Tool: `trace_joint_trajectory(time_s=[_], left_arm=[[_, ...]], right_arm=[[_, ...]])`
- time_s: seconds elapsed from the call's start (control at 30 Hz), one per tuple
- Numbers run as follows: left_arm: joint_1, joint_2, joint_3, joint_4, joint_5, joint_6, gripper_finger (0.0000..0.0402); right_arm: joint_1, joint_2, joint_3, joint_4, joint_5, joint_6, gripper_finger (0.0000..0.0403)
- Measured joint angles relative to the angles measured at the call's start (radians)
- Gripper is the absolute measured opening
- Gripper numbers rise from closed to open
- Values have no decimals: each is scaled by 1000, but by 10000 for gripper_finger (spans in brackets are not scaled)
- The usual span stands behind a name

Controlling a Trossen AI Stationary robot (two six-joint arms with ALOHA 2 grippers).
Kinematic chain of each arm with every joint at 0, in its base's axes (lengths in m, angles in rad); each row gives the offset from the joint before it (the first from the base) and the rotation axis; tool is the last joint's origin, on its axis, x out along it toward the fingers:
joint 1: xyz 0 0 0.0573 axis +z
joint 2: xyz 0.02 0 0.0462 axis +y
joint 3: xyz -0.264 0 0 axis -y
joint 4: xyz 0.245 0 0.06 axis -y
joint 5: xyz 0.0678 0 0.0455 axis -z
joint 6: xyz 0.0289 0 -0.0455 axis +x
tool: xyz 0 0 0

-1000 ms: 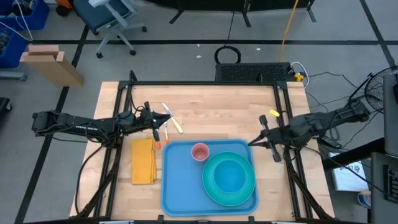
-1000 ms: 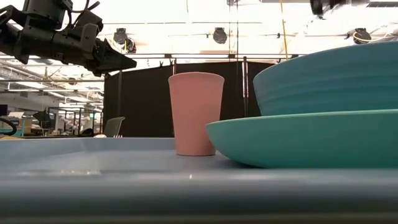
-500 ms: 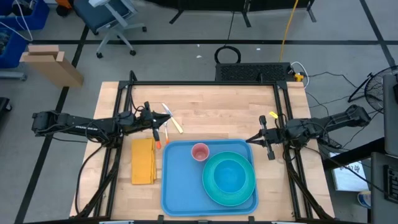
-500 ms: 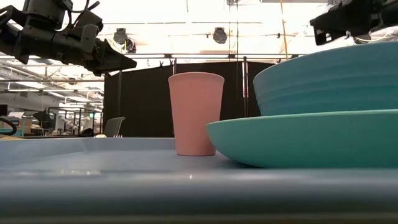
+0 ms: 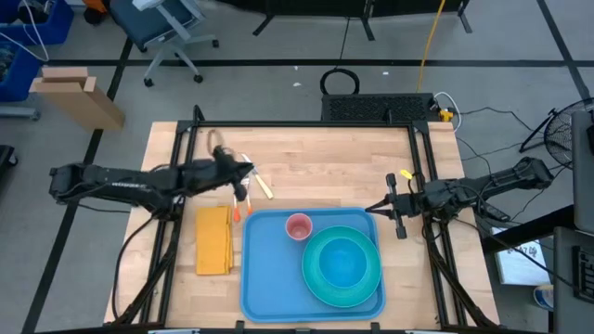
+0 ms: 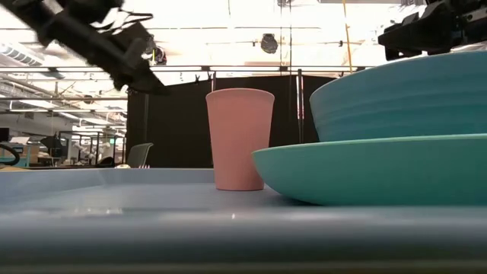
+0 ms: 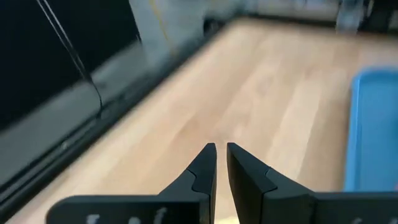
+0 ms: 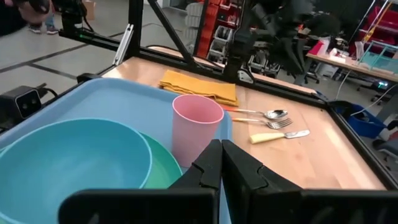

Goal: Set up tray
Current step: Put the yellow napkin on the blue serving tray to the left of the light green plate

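The blue tray (image 5: pixel 269 269) lies at the table's near middle. It bears a teal plate (image 5: pixel 316 283) with a teal bowl (image 5: pixel 343 260) in it, and a pink cup (image 5: pixel 298 226) standing upright. To the tray's left a folded yellow napkin (image 5: pixel 213 239) lies flat. A spoon (image 8: pixel 273 114), a fork (image 8: pixel 281 123) and a yellow-handled knife (image 5: pixel 263 186) rest on the wood past the tray's far left corner. My left gripper (image 5: pixel 248 171) hangs above that cutlery, slightly open and holding nothing (image 7: pixel 221 149). My right gripper (image 5: pixel 369 209) hovers shut off the tray's far right corner (image 8: pixel 221 144).
Black frame rails (image 5: pixel 186 139) run along the table's left and right sides. Bare wood (image 5: pixel 325 158) stretches from the tray to the far edge. A cardboard box (image 5: pixel 74 93) and an office chair (image 5: pixel 167 28) stand on the floor beyond the table.
My left gripper has shifted a little toward the far edge, tipping as it went; the cutlery stays on the wood. My right gripper has come down beside the tray's far right corner, then kept still.
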Motion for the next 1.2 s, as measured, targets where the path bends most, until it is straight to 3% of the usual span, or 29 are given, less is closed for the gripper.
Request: trace_joint_trajectory(time_s=[0.23, 0.33, 0.47, 0.7, 0.97, 1.2], left_arm=[[78, 270, 424, -416, 121, 34, 46], [102, 364, 540, -565, 170, 63, 67], [130, 456, 627, -746, 152, 41, 112], [155, 482, 585, -934, 17, -381, 168], [138, 476, 449, -966, 52, -620, 170], [40, 464, 336, -1040, 173, -805, 170]], right_arm=[[0, 0, 0, 0, -1, -7, 0], [0, 0, 0, 0, -3, -3, 0], [0, 0, 0, -16, -3, 14, 0], [0, 0, 0, -51, -3, 46, 0], [0, 0, 0, -67, -4, 50, 0], [0, 0, 0, -77, -4, 46, 0]])
